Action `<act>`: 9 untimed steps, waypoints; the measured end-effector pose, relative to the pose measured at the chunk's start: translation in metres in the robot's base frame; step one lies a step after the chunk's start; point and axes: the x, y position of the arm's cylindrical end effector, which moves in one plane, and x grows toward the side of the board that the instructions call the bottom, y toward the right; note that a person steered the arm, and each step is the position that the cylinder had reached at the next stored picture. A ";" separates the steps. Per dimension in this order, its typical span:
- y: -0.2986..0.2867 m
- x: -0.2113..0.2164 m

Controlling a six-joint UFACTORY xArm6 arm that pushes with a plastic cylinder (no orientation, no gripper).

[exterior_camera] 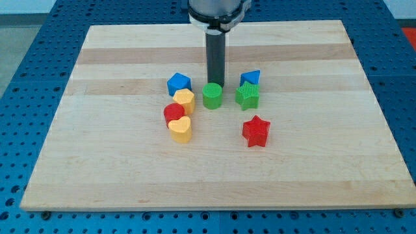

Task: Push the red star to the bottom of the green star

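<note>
Red star (256, 131), upright, apparently intact

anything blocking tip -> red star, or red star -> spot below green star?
My tip sits just behind the green cylinder, which lies roughly between it and the red star. The red star already lies below the green star; nothing stands between them.
</note>
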 end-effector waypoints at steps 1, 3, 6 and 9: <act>0.000 0.015; 0.000 0.037; 0.001 -0.041; 0.060 -0.055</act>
